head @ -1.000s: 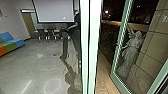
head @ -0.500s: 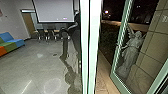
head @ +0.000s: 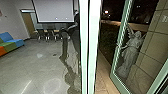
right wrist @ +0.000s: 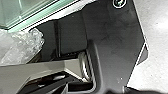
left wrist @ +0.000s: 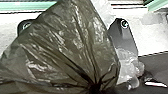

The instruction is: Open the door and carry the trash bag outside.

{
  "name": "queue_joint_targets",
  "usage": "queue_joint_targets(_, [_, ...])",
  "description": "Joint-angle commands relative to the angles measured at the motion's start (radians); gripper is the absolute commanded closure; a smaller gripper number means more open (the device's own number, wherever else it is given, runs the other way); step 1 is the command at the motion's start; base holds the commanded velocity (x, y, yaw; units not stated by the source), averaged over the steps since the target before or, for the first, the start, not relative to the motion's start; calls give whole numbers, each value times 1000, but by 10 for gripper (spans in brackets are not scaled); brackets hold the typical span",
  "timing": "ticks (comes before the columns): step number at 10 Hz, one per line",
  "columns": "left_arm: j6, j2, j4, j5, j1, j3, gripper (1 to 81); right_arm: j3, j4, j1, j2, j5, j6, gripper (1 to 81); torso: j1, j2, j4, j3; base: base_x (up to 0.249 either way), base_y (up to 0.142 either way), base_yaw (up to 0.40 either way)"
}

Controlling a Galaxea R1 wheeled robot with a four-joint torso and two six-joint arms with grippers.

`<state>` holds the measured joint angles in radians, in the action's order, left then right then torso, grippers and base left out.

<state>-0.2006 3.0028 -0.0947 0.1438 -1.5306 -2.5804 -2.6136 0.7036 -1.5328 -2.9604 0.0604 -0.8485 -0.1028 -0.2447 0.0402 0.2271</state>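
Observation:
A green-framed glass door stands open to the outside at the right of the head view. The dark, translucent trash bag spreads large in the left wrist view, over the robot's base plate, its folds drawn together into a tight neck. My left gripper is shut on that neck. Crumpled clear plastic lies beside the bag; similar clear plastic shows in the right wrist view, near a pale green frame. How the right gripper stands is hidden.
Pale green door posts rise close ahead. Beyond the glass are a blurred dark shape, chairs, a screen and a coloured sofa. A winged statue stands outside by a tiled wall.
The small bright spots on the screen differ, and the dark shape near the posts has shifted slightly. The door and the statue look the same.

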Motion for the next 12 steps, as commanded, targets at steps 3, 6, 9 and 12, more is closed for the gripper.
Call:
queue_joint_targets(3, [1, 10, 9, -49, 36, 13, 811, 1, 11, 33, 5, -37, 2, 10, 0, 0, 0, 0, 0, -84, 0])
queue_joint_targets(6, [0, 9, 9, -47, 37, 13, 811, 3, 11, 29, 4, -37, 2, 10, 0, 0, 0, 0, 0, -99, 0])
queue_joint_targets(9, [0, 12, 10, -47, 36, 13, 811, 1, 11, 25, 1, -37, 3, 10, 0, 0, 0, 0, 0, -116, 0])
queue_joint_targets(12, [0, 13, 12, -47, 34, 13, 811, 1, 22, 19, -4, -37, 2, 10, 0, 0, 0, 0, 0, -132, 0])
